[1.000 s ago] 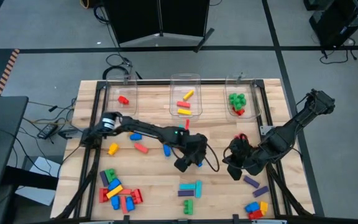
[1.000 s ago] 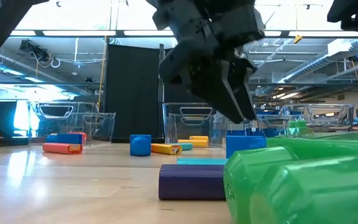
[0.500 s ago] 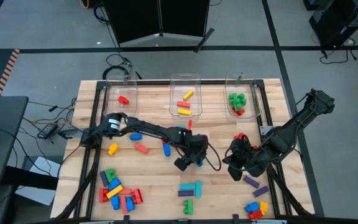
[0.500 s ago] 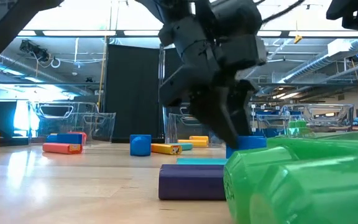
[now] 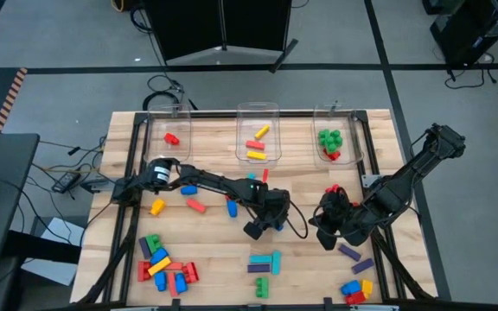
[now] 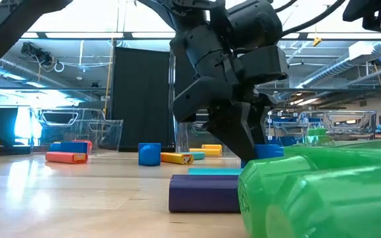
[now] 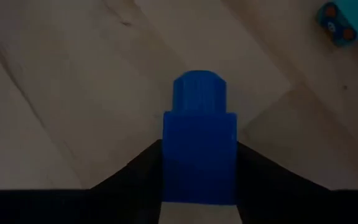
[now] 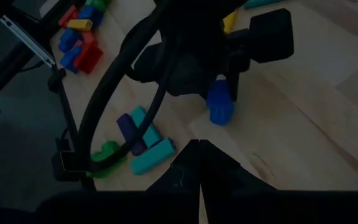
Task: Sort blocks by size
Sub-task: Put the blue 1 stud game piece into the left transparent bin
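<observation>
Blue block [image 7: 199,155] between left hand [image 7: 197,186] fingers

No readable text, label, brand, number or sign anywhere on blocks, bins, desk or arms.

The small plastic toy brick [image 7: 199,155] sitting between the dark black fingers [image 7: 132,180] is showing bright blue all over. The wooden desk [image 5: 305,259] is looking pale tan with fine grain lines. Near the desk's front, a long cyan brick [image 5: 261,258] is lying by a dark purple brick [image 5: 260,269] and a green one [image 5: 262,286]. In the clear plastic bins, green bricks [image 5: 328,141] are sitting in one and yellow and red bricks [image 5: 257,144] in another.
</observation>
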Motion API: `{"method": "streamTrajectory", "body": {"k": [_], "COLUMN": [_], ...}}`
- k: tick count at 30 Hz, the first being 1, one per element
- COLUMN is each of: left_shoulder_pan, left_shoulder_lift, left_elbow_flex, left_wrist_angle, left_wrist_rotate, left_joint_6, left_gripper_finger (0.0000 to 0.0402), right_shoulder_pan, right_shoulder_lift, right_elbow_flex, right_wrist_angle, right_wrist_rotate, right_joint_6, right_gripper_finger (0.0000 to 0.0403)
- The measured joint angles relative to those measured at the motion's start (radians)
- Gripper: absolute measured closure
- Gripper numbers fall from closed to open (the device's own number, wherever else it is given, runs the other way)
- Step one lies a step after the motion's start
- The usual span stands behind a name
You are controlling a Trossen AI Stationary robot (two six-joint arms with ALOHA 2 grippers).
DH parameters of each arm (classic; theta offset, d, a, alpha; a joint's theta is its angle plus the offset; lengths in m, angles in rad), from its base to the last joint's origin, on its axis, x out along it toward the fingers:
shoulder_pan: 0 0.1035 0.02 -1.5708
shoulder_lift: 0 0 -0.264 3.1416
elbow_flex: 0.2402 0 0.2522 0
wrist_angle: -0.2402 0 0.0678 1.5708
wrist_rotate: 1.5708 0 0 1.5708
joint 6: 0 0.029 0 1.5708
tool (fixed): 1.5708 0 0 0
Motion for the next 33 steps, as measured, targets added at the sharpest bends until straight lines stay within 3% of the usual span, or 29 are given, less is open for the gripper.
{"method": "streamTrajectory", "body": {"k": [3,8,12,26,33], "left_shoulder_pan": [0.0,0.0,0.001,0.05,0.107], "left_shoulder_lift": [0.0,-0.004,-0.005,-0.006,-0.029], "left_elbow_flex": [0.0,0.004,0.053,0.43,0.59], "left_wrist_angle": [0.0,-0.029,-0.146,-0.528,-0.713], "left_wrist_rotate": [-0.001,-0.001,-0.002,-0.023,-0.11], "left_joint_6": [-0.05,-0.129,-0.172,-0.236,-0.306], "left_gripper_finger": [0.0265,0.0266,0.0258,0.0261,0.026], "right_shoulder_pan": [0.0,0.0,0.0,-0.001,-0.001], "right_shoulder_lift": [0.0,0.0,0.0,0.0,0.0], "right_elbow_flex": [0.0,0.0,0.0,0.0,0.0], "right_wrist_angle": [-0.002,-0.005,-0.005,-0.006,-0.006], "right_wrist_rotate": [0.016,0.04,0.042,0.044,0.044], "right_joint_6": [0.0,0.0,0.0,0.031,0.072], "right_gripper_finger": [0.039,0.0385,0.0389,0.039,0.0388]}}
